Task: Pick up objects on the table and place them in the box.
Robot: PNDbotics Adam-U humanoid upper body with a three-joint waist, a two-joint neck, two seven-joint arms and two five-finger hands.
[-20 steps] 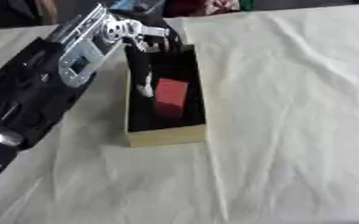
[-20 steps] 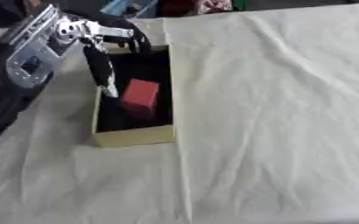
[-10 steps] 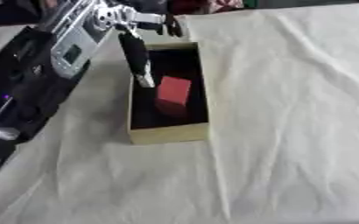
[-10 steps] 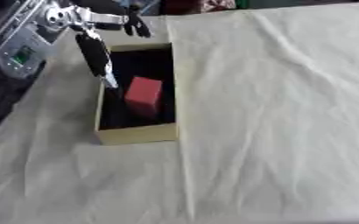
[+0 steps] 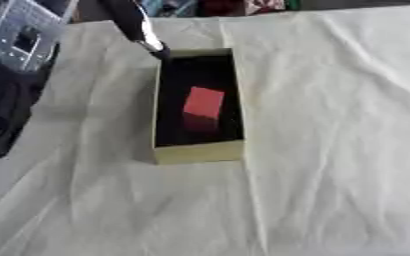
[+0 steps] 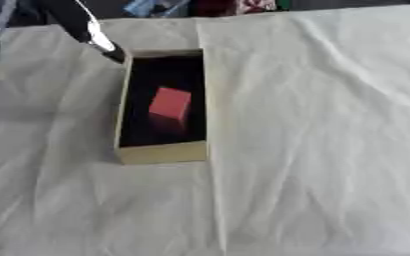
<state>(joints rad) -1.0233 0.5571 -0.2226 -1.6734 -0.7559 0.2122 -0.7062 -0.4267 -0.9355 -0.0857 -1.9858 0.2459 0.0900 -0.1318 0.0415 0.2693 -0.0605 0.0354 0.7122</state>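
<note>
One red block (image 5: 202, 103) lies in box (image 5: 197, 152). Left hand (image 5: 140, 29) has lifted out past far rim, finger straight, released, empty. Placement looks done; cloth (image 5: 331, 150) shows nothing else.

Left hand (image 5: 138, 25) lifted out of the box (image 5: 198, 152), finger now at the box's far left corner, no longer reaching down beside the red block (image 5: 202, 103)

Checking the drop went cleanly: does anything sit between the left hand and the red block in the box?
Nothing visible does. The red block lies inside the open box; the left hand is above the box's far-left corner.
</note>
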